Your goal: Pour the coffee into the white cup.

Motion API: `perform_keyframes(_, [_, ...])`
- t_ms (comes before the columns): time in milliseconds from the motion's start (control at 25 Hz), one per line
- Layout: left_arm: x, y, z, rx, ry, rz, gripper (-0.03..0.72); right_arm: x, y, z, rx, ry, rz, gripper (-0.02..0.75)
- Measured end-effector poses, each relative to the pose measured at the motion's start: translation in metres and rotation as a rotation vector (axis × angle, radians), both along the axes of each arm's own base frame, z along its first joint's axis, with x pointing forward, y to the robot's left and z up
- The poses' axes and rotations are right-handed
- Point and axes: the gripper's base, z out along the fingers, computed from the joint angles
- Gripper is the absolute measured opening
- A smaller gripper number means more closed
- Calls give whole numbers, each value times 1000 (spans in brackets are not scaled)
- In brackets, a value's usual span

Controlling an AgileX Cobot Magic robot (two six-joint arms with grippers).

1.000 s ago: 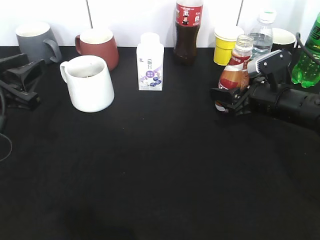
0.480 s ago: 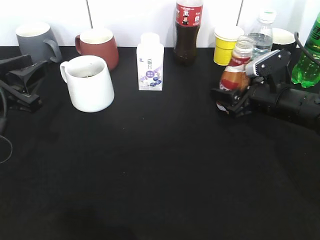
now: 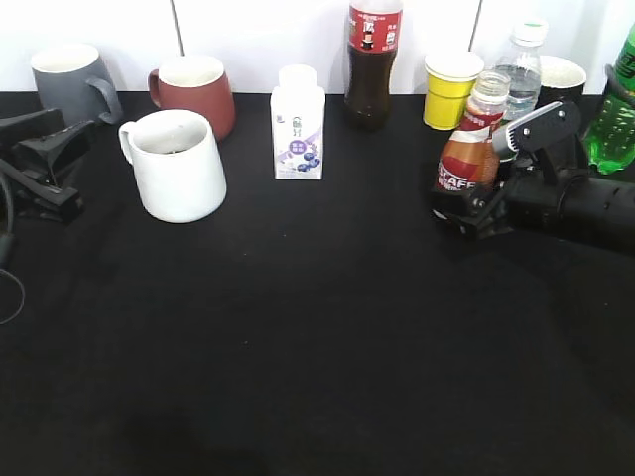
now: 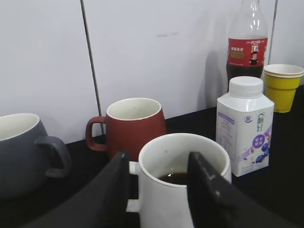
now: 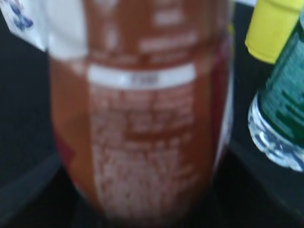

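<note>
The coffee bottle [image 3: 468,149], with an orange-brown and white wrap, stands upright at the right of the black table. My right gripper [image 3: 466,208] is open around its lower part. In the right wrist view the bottle's wrap [image 5: 142,118] fills the frame, blurred, between the dark fingers [image 5: 142,211]. The white cup [image 3: 179,169] stands at the back left with brown liquid in it. My left gripper [image 3: 45,164] is open and empty, left of the cup and apart from it. In the left wrist view its fingers [image 4: 159,159] frame the cup [image 4: 164,209].
Along the back wall stand a grey mug [image 3: 69,79], a red mug [image 3: 193,89], a cola bottle [image 3: 372,59], a yellow paper cup [image 3: 451,89], a water bottle [image 3: 521,64] and a green bottle [image 3: 615,99]. A white milk carton [image 3: 298,124] stands right of the white cup.
The coffee bottle has gone from slightly tilted to upright and shifted a little right with my right gripper. The left arm has barely moved.
</note>
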Motion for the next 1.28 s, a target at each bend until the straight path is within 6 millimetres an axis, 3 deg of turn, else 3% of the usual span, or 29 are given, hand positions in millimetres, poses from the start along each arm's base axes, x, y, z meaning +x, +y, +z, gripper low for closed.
perform_keyframes(200, [-1,2,-5,44,80,16,311,-4,-3,14,-39,51,-20,617])
perform_keyframes(640, [-25,13,8,162,308,100,311,-22,-15,49,-147,178,-91,583])
perform_keyframes(840, [-30,5,3,198,520,134,311,-30,-31,71,-217,209,-252,574])
perform_keyframes(920, [-28,3,6,211,595,151,311,-33,-44,77,-265,221,-385,571])
perform_keyframes(1000, [-31,3,16,171,636,179,311,-37,-52,82,-187,280,-546,566])
perform_keyframes(1080, [-38,5,30,124,686,211,311,-43,-39,89,-121,307,-580,565])
perform_keyframes(1160, [-48,8,47,106,730,225,311,-55,-19,95,-162,335,-593,565])
perform_keyframes(1280, [-70,14,71,78,728,226,311,-76,-4,104,-239,381,-569,565])
